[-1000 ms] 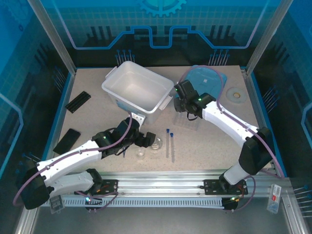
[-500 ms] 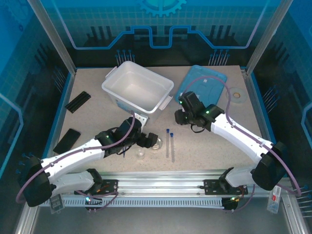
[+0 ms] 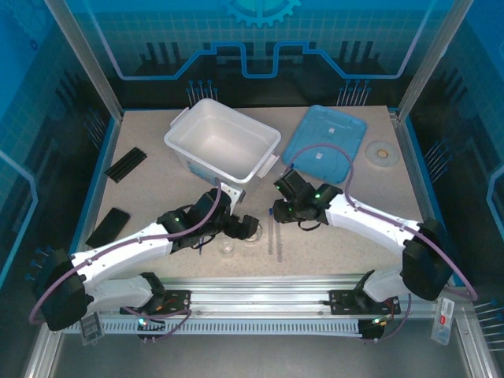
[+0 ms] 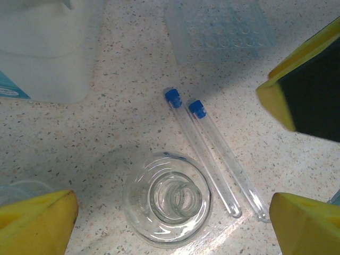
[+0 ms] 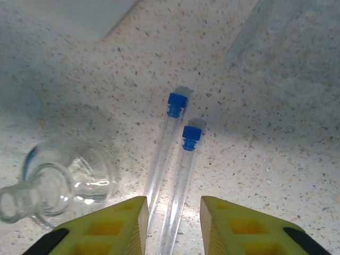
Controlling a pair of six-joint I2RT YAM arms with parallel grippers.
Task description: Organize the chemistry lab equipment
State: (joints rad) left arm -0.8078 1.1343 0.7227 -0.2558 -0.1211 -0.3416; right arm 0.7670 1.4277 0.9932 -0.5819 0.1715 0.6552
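Glass flask (image 4: 169,204) lower centre: fragile, slick, take by neck | left gripper (image 3: 242,226) wide, empty | right gripper (image 5: 173,212) bottom centre: narrow, empty, over light capped tubes (image 5: 183,175)

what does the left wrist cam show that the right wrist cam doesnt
Left wrist view: the clear tube rack with its rows of wells, a corner of the white bin, the rounded ends of the two blue-capped tubes, and the left gripper with its fingers wide apart.
Right wrist view: the right gripper, fingers a narrow gap apart above the tubes' lower halves, and the flask seen from the side rather than down its neck.
Both: the tubes lying side by side, the flask beside them, the speckled table.
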